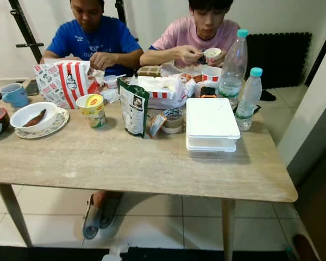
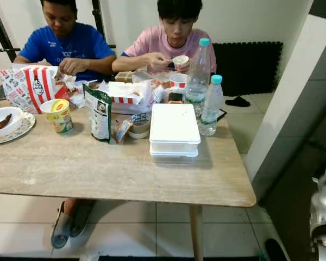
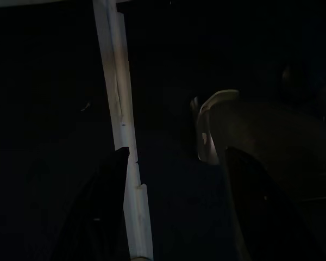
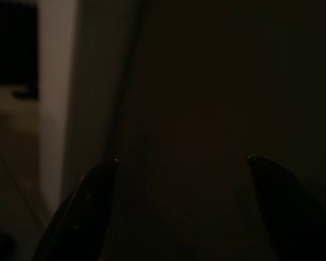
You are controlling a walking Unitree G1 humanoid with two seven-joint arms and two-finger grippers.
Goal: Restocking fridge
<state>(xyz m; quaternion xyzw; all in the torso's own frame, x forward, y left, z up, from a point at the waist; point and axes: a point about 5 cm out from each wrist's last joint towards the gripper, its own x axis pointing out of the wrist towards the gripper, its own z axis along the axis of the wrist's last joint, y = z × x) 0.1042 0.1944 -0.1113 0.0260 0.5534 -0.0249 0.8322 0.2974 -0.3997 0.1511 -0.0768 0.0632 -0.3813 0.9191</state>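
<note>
At frame center, 2 stacked white containers (image 1: pixel 212 124) sat beside 2 water bottles (image 1: pixel 249 98); left gripper (image 3: pixel 174 157) and right gripper (image 4: pixel 182 160) hung spread.

A pale wood-grain table (image 1: pixel 125 163) holds a stack of white lidded containers (image 1: pixel 211 124) at centre, with two clear bottles capped in teal (image 1: pixel 249 98) at 2 o'clock. At 10 o'clock stands a red-and-white striped carton (image 1: pixel 65 81), with a yellow cup (image 1: pixel 92 109) and a dark green pouch (image 1: pixel 133 107) nearer. Two people sit at 12 o'clock, one in a blue shirt (image 1: pixel 92 38), one in pink (image 1: pixel 198 33).
</note>
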